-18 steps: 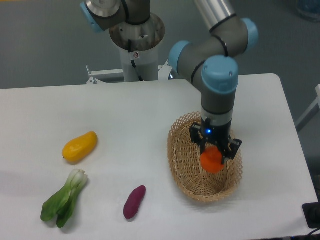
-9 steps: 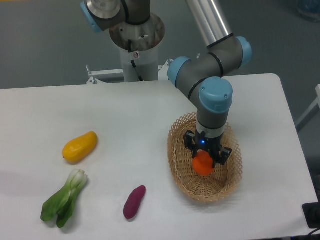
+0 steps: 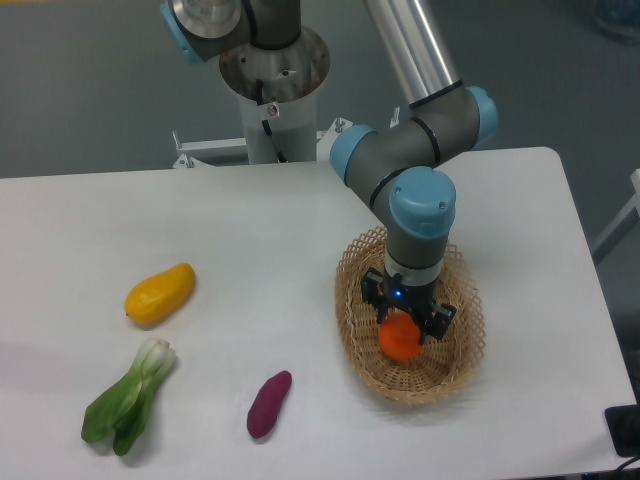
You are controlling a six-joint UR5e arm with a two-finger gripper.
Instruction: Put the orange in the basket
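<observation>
The table (image 3: 300, 240) is white, and the basket (image 3: 358, 330) sits on its right half. The arm (image 3: 415, 215) reaches down from above straight into the basket. Well left of the basket lie greens (image 3: 128, 398), a yellow fruit (image 3: 159, 293) above them, and a purple root (image 3: 268, 404) nearer the basket. The gripper (image 3: 403, 322) is inside the basket, its fingers clamped on the orange (image 3: 400, 339), which is low over the basket's middle.

The white table (image 3: 250, 240) is being occupied by the wicker basket (image 3: 356, 335), a mango (image 3: 159, 293), bok choy (image 3: 128, 398) and a purple sweet potato (image 3: 268, 404).
</observation>
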